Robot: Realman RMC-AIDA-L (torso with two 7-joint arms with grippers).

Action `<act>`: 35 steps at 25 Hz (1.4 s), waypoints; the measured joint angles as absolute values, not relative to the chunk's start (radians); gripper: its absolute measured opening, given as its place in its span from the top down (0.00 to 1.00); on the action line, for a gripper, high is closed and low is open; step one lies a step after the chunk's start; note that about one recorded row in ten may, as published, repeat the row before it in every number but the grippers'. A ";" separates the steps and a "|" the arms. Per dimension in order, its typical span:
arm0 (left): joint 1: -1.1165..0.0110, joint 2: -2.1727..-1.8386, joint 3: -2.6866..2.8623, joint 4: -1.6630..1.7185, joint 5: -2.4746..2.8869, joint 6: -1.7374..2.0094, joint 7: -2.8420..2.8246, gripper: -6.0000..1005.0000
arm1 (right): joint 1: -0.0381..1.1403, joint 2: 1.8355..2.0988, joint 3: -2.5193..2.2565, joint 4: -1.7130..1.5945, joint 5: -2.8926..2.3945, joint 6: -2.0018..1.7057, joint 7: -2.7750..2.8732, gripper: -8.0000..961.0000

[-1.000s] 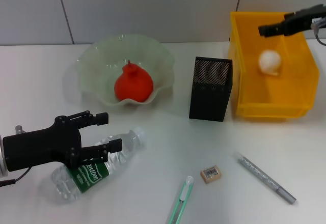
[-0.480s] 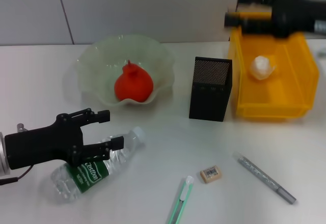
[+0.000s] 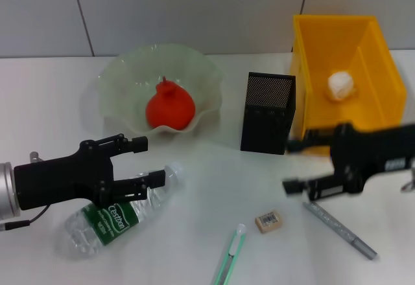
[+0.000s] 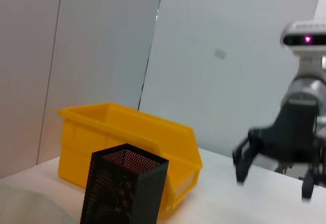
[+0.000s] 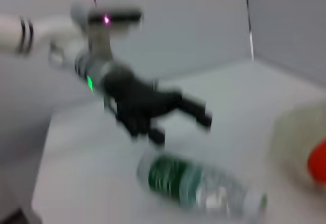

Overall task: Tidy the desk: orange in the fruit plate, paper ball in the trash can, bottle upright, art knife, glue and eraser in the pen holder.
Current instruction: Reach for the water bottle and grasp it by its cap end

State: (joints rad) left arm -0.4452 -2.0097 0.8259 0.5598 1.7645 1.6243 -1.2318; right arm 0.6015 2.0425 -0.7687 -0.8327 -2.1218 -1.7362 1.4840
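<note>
The left gripper [image 3: 146,162] is wide apart over the bottle [image 3: 117,214], which lies flat at 8 o'clock. The right gripper [image 3: 293,166], also apart, hangs above the glue [image 3: 337,226] at 4 o'clock.

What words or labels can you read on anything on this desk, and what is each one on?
"Cestbon": white lettering on the green label of the bottle, which lies on its side; the reading is uncertain.
Eraser: it has a printed label, too small to read.
Right pincer: a pale marking on its body, too blurred to read.
</note>
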 joint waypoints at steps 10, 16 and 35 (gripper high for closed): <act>-0.504 -2.025 0.833 0.587 1.834 1.554 -1.311 0.26 | 0.572 2.074 -0.770 -0.771 -2.218 -1.626 1.400 0.15; -0.608 -2.049 0.833 0.690 1.995 1.523 -1.516 0.27 | 0.567 2.073 -0.764 -0.753 -2.219 -1.612 1.377 0.15; -0.805 -2.072 1.155 0.869 2.451 1.370 -2.197 0.28 | 0.560 2.074 -0.761 -0.753 -2.219 -1.610 1.375 0.15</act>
